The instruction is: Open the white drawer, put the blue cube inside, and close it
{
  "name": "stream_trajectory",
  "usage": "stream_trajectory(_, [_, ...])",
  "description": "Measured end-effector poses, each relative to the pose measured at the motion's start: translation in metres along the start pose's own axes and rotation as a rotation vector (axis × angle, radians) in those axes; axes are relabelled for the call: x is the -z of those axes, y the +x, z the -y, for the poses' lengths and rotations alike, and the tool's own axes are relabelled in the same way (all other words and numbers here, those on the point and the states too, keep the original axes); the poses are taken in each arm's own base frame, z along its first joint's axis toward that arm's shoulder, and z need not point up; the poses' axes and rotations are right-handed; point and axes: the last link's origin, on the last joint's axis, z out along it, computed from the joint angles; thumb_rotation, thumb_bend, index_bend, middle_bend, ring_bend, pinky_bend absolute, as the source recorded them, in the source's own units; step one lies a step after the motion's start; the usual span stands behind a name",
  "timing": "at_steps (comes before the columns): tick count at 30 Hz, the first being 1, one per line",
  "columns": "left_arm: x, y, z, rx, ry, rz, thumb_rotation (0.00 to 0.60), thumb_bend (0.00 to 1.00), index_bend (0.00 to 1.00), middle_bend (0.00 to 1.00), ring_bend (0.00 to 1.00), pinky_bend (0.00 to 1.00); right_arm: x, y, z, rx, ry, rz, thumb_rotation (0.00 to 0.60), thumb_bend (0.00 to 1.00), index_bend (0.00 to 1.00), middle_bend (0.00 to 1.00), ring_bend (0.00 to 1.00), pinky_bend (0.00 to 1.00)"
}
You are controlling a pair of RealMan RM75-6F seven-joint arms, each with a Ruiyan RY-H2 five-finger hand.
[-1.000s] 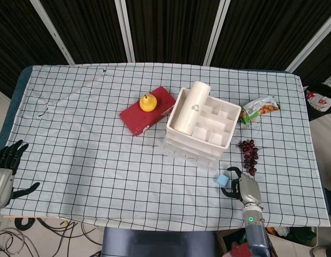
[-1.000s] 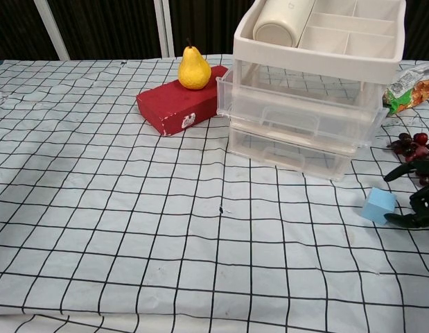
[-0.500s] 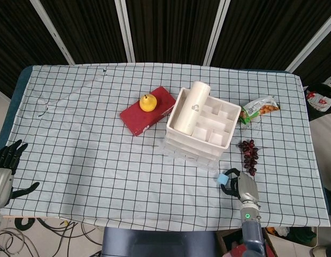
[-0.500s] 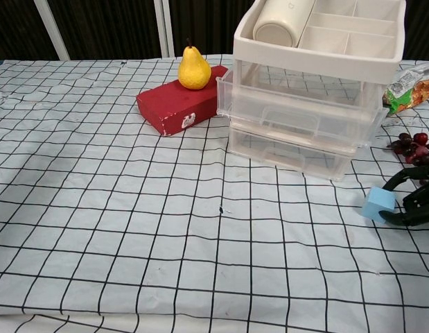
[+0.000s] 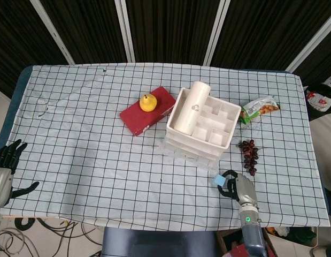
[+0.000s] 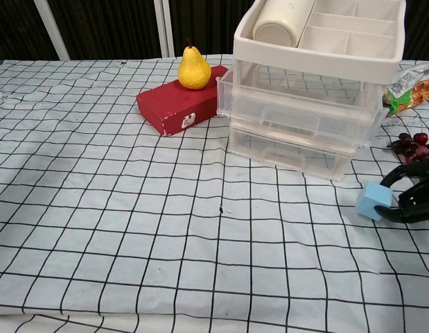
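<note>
Since a second ago the right robot hand (image 6: 414, 198) has closed onto the blue cube (image 6: 374, 200), nudging it left across the counter (image 6: 131, 229). With the white drawer (image 6: 297, 118) shut, a shallow fingertip hold could let it slip.

At the lower right of the head view, the right hand (image 5: 239, 187) had black fingers and a silver-grey back, on a grey wrist bearing a small green light. At the lower left edge, the left hand (image 5: 8, 166) showed black fingers on a silver-grey body.
</note>
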Motion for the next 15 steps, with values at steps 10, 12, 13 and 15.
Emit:
stream_trajectory(10, [0.001,-0.001,-0.002,-0.007,-0.008,-0.003,0.6,0.05,0.0,0.0,0.0,0.0,0.042,0.059,0.017,-0.137,0.087,-0.063,0.6,0.45,0.62,0.85,0.88,0.78])
stream_trajectory(12, [0.001,-0.001,-0.002,-0.005,-0.008,-0.004,0.6,0.05,0.0,0.0,0.0,0.0,0.053,0.075,0.024,-0.166,0.121,-0.086,0.6,0.45,0.62,0.85,0.88,0.78])
stream_trajectory(13, [0.001,-0.001,-0.002,-0.005,-0.008,-0.004,0.6,0.05,0.0,0.0,0.0,0.0,0.057,0.082,0.027,-0.177,0.138,-0.097,0.6,0.45,0.62,0.85,0.88,0.78])
stream_trajectory(15, [0.001,-0.001,-0.002,-0.004,-0.008,-0.004,0.6,0.05,0.0,0.0,0.0,0.0,0.065,0.093,0.036,-0.205,0.174,-0.115,0.6,0.45,0.62,0.85,0.88,0.78])
